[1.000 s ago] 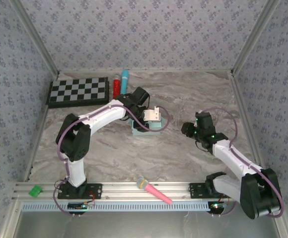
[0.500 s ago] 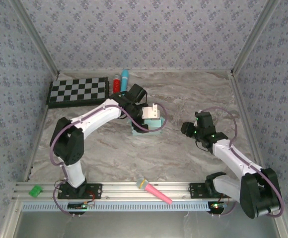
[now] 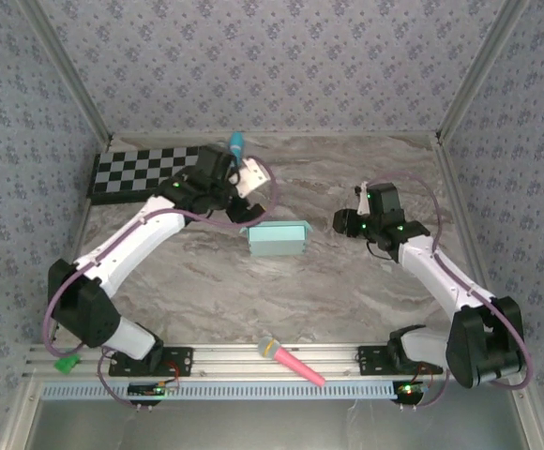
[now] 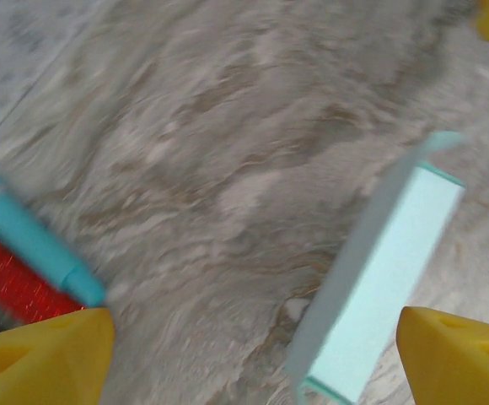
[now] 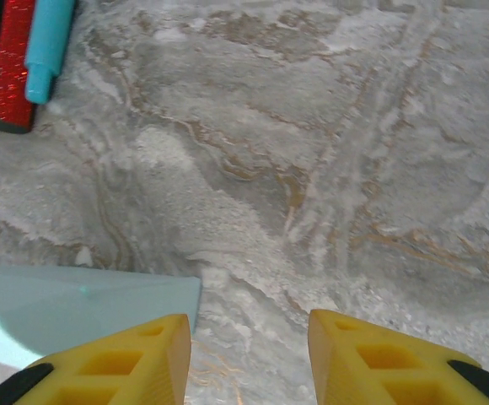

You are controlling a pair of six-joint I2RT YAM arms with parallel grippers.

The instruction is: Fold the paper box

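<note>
The paper box (image 3: pixel 279 238), a small mint-blue carton with its flaps sticking out, lies folded on the marble table near its middle. My left gripper (image 3: pixel 251 180) hangs open behind and to the left of it, apart from it, close to the checkerboard's right end. In the left wrist view the box (image 4: pixel 379 278) lies on the table below the wide-apart yellow fingertips (image 4: pixel 46 354), and the left gripper (image 4: pixel 253 346) holds nothing. My right gripper (image 3: pixel 341 223) stands open to the right of the box. In the right wrist view the box's corner (image 5: pixel 76 304) lies just beyond the left fingertip of the right gripper (image 5: pixel 249 354).
A checkerboard (image 3: pixel 148 172) lies at the back left, with a cyan tube (image 3: pixel 237 143) beside it. The cyan tube (image 5: pixel 46 38) and a red glittery stick (image 5: pixel 13 67) lie side by side. A pink toy microphone (image 3: pixel 291 361) rests on the front rail.
The left gripper opened, let go of the box and drew back and left toward the checkerboard. The box now lies by itself. The right gripper shifted a little toward the box.
</note>
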